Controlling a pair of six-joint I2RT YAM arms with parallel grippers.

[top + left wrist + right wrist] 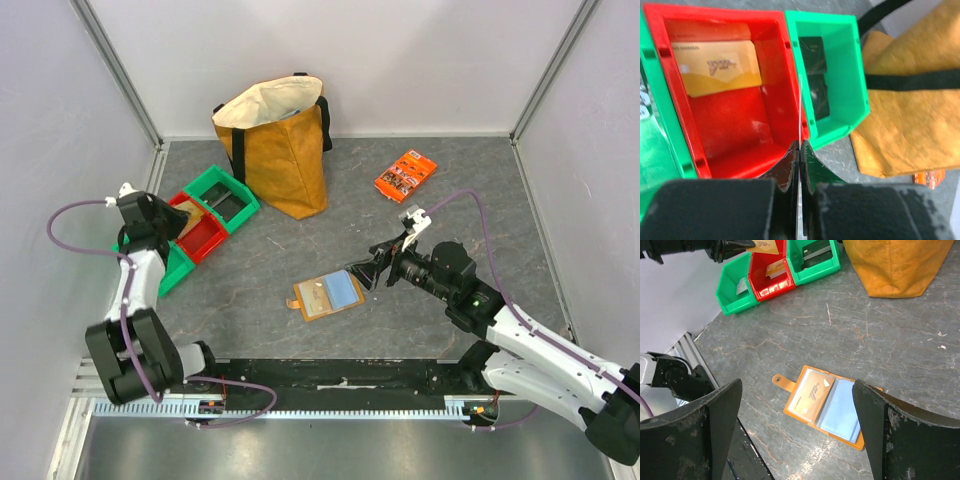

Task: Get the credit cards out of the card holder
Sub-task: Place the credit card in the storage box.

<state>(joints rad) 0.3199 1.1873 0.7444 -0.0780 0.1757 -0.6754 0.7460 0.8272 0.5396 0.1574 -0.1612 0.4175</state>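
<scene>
Right wrist view: tan-brown folding card holder (822,407) lies open on the grey stone-look table (890,340), gold plastic credit card (811,395) tucked inside. Right gripper (797,384) hangs above it, fingers spread wide. Left gripper (799,146) looks pinched on another thin card (764,247) over the red plastic bin (735,125).

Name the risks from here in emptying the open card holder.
The card holder lies loose; the open right tool may drag it instead of freeing the tan card. The left tool holds a second card over the wall between the red bin and green bin; it may drop astray.
</scene>
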